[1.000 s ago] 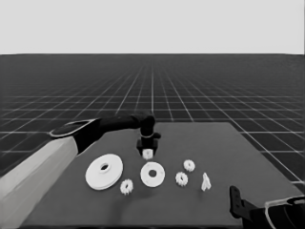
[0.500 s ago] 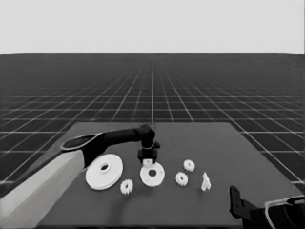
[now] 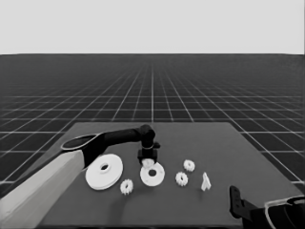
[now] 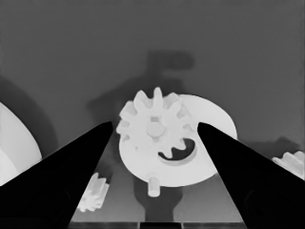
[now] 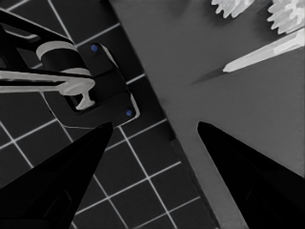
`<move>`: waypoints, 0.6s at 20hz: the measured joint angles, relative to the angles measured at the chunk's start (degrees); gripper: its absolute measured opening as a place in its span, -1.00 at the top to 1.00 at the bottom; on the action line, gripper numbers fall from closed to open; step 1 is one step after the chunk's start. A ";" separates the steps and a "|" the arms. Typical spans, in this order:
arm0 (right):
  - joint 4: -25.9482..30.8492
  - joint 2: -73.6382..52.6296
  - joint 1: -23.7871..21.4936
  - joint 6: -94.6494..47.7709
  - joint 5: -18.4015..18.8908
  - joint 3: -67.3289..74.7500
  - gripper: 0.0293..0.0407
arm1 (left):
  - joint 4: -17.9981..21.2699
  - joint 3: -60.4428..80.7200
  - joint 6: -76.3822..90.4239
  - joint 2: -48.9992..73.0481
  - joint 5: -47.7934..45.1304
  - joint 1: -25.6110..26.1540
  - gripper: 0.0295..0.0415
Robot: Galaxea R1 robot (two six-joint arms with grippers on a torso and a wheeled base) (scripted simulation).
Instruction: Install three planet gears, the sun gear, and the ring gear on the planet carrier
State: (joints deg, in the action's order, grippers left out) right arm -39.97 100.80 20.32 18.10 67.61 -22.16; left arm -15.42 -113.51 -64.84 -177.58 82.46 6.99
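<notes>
My left gripper [image 3: 147, 160] is open around a small planet gear [image 3: 147, 163], which it has let go on the far edge of the smaller round part [image 3: 153, 175], the planet carrier. The left wrist view shows this gear [image 4: 143, 114] between the black fingers, on the smaller round part [image 4: 205, 162], which has a short peg [image 4: 153, 186] at its rim. The larger round part [image 3: 104, 171], the ring gear, lies to the carrier's left. Three more gears lie loose: one [image 3: 127, 186] in front and two [image 3: 181, 179] [image 3: 189, 165] to the right.
A thin white piece [image 3: 205, 182] lies right of the gears, also in the right wrist view [image 5: 267, 50]. My right gripper [image 3: 236, 202] waits open at the table's near right corner. Dark machinery [image 5: 86, 90] shows past the table edge.
The left arm has brought the gear toward the near side and lowered it, from behind the parts onto the smaller round part. The right arm has stayed put.
</notes>
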 joint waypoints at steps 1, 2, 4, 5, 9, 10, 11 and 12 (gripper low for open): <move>0.00 0.00 0.00 0.00 0.00 0.00 -0.61 | 2.58 3.99 -2.17 1.38 2.06 -2.81 -0.49; 0.00 0.00 0.00 0.00 0.00 0.00 -0.61 | 4.38 5.67 -3.11 1.90 3.05 -5.15 -0.49; 0.00 0.00 0.00 0.00 0.00 0.00 -0.61 | 6.18 6.65 -3.66 2.18 3.82 -7.25 -0.49; 0.00 0.00 0.00 0.00 0.00 0.00 -0.61 | 6.59 6.79 -3.74 2.21 3.97 -7.67 -0.49; 0.00 0.00 0.00 0.00 0.00 0.00 -0.61 | 7.11 6.90 -3.79 2.23 4.15 -8.15 -0.49; 0.00 0.00 0.00 0.00 0.00 0.00 -0.61 | 7.14 6.90 -3.79 2.23 4.16 -8.17 -0.49; 0.00 0.00 0.00 0.00 0.00 0.00 -0.61 | 5.55 29.46 -15.24 13.47 5.51 -7.35 -0.49; 0.00 0.00 0.00 0.00 0.00 0.00 -0.61 | 4.81 39.43 -19.14 19.61 6.24 -6.56 -0.49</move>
State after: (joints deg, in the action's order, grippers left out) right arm -39.97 100.80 20.32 18.10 67.61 -22.16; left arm -10.61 -74.08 -83.98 -157.97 88.70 0.44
